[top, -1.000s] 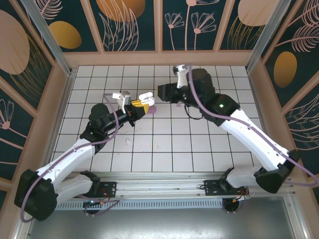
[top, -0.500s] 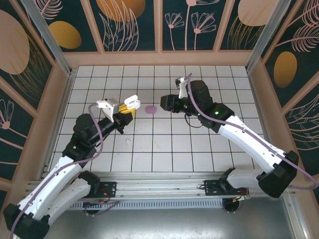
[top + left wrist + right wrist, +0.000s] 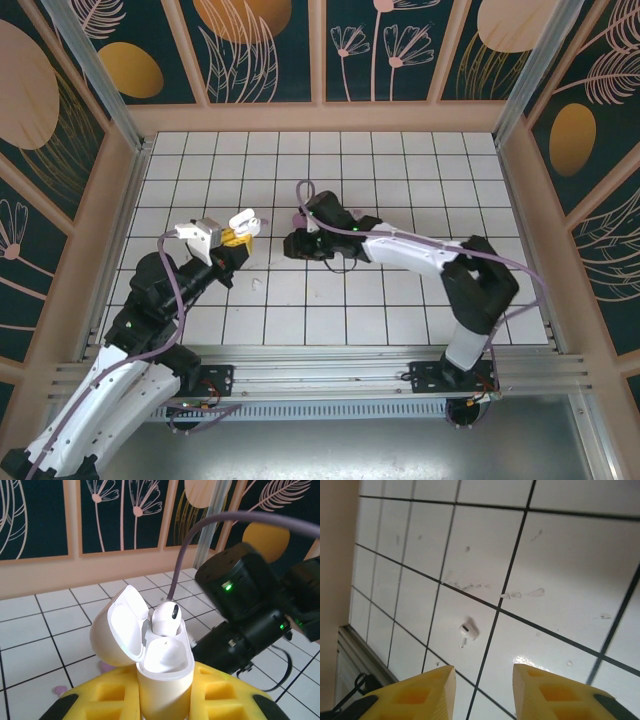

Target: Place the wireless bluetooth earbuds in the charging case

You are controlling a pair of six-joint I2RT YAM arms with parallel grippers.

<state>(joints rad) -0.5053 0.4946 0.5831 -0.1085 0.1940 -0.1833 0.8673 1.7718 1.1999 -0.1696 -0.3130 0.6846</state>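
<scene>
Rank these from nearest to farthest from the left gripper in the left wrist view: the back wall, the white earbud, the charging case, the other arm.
1. charging case, clamped in the left gripper, bottom centre.
2. white earbud, standing in the case's open top.
3. right arm, just behind the case, to the right.
4. back wall, far behind, across the top.

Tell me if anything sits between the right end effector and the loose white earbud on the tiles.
Nothing visible does: the white earbud lies on the tile just ahead of the right end effector, whose fingers are spread open.
</scene>
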